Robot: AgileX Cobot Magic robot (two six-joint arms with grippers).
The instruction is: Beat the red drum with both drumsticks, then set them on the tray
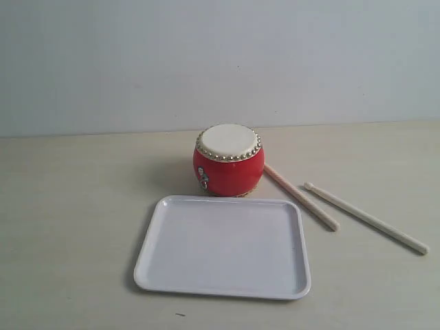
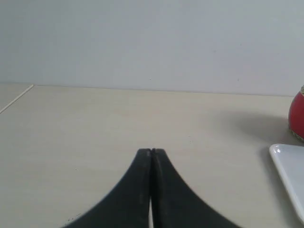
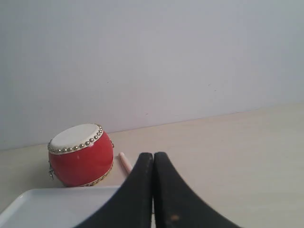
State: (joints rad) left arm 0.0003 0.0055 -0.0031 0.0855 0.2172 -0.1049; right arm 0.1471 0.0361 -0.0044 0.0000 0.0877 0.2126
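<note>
The red drum (image 1: pixel 228 160) stands upright at the middle of the table, cream skin up. The white tray (image 1: pixel 223 245) lies flat just in front of it, nothing on it. Two pale drumsticks lie on the table to the drum's right: one drumstick (image 1: pixel 300 196) starts beside the drum, the other drumstick (image 1: pixel 365 218) lies farther right. Neither gripper shows in the exterior view. My left gripper (image 2: pixel 151 151) is shut on nothing, with the drum's edge (image 2: pixel 297 115) and tray corner (image 2: pixel 290 172) off to one side. My right gripper (image 3: pixel 153 155) is shut and empty, with the drum (image 3: pixel 80 154) and one stick end (image 3: pixel 125 162) beyond it to the left.
A pale wooden table (image 1: pixel 69 206) runs back to a plain light wall (image 1: pixel 220 62). A table edge line (image 2: pixel 16 98) shows in the left wrist view.
</note>
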